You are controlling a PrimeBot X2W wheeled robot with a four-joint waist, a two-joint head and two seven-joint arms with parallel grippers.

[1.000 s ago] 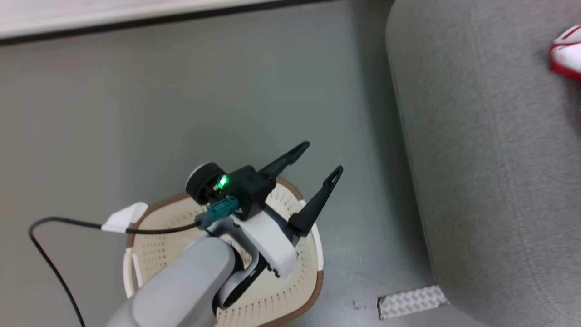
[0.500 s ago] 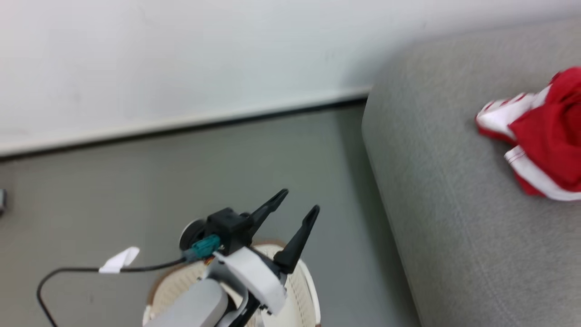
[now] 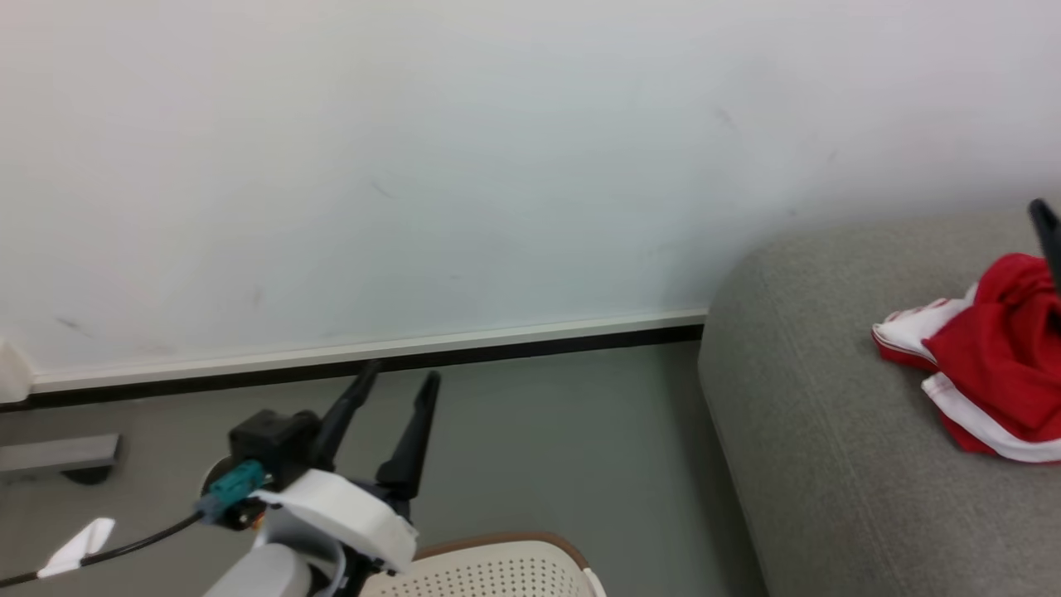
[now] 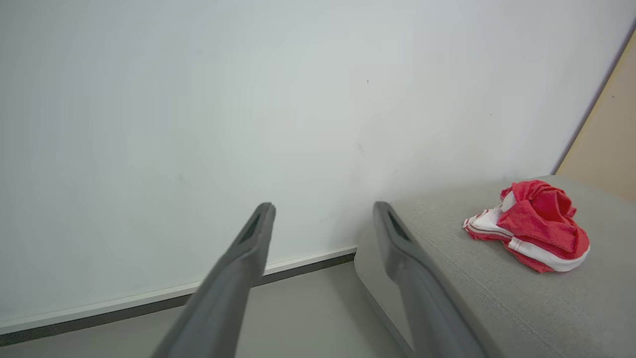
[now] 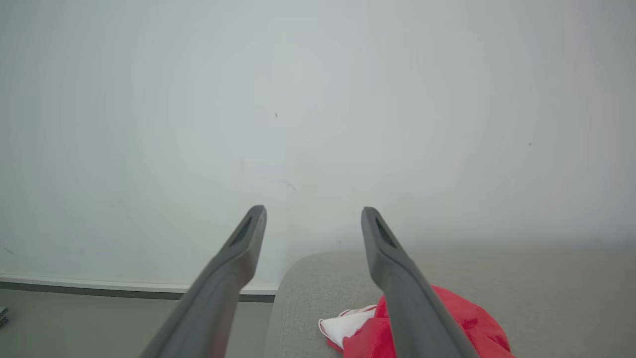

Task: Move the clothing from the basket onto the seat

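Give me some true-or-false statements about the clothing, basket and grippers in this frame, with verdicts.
1. The clothing lies bunched on the seat. True.
2. The left gripper is open and empty. True.
3. The right gripper is clamped on the clothing. False: its jaws stand open with nothing between them.
4. The basket stands on the floor, apart from the seat. True.
5. The clothing is plain blue. False: it is red with white panels.

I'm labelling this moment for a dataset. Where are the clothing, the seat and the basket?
clothing [image 4: 539,221], left wrist view, on its crumpled red fabric.
seat [image 3: 829,481], head view, on bare grey upholstery.
basket [image 3: 497,574], head view, on its perforated cream wall.
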